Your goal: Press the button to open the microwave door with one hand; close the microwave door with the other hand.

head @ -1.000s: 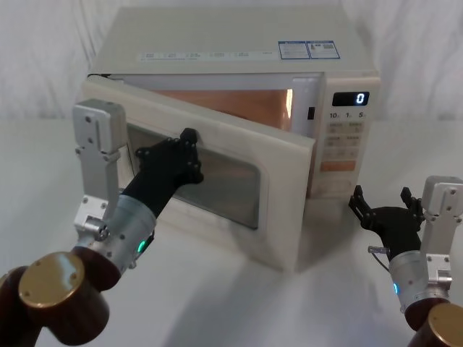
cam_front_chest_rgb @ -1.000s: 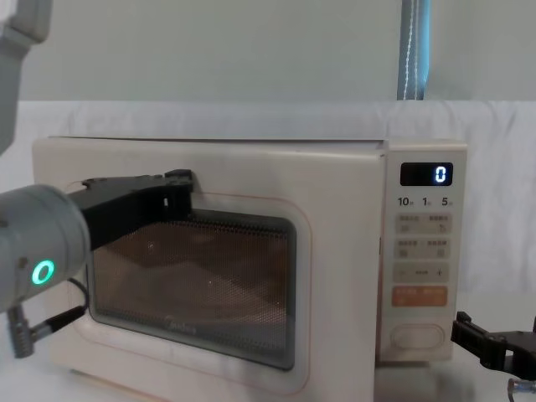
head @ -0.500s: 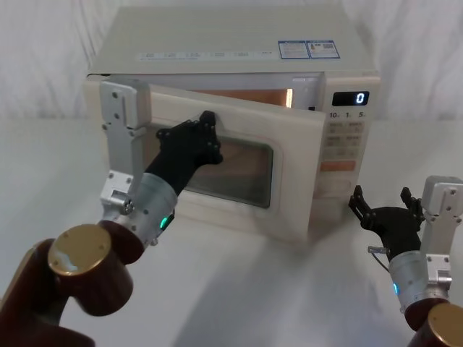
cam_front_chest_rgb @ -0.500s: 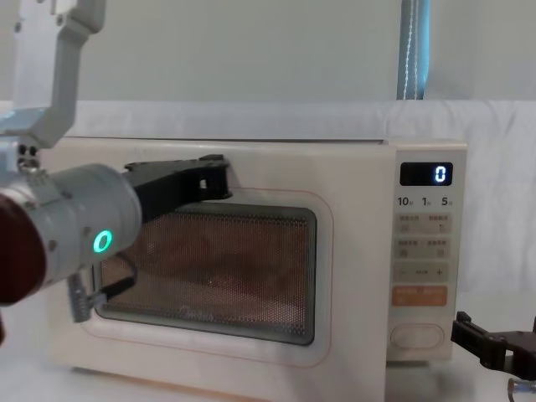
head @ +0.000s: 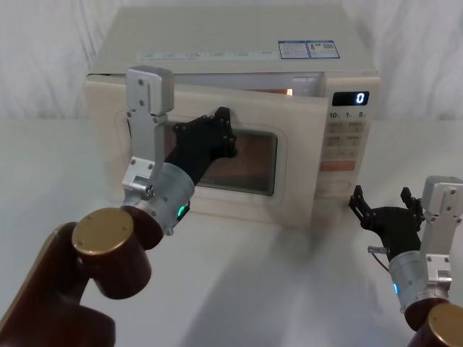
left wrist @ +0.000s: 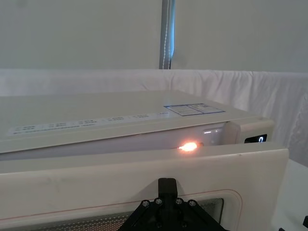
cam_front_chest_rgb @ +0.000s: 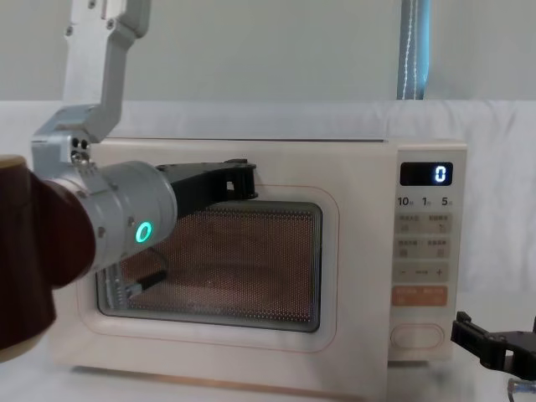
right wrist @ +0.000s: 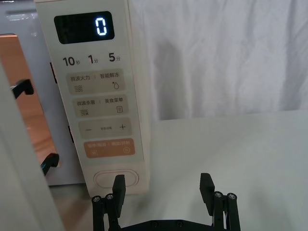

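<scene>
Our left pincer [head: 221,123] presses its tip on the upper frame of the microwave door [head: 289,173], which stands slightly ajar; we cannot tell whether its fingers are parted. Our right pincer [right wrist: 163,190] waits open, low on the table, the button [right wrist: 116,179] just ahead of it.

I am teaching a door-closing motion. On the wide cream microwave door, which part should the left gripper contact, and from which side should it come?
Do not pinch it: the cream microwave door has a flat front with no handle. The left gripper presses the frame above the dark window, coming from the front. It is slightly ajar; contact nearer the free edge beside the control panel probably gives more leverage.
</scene>
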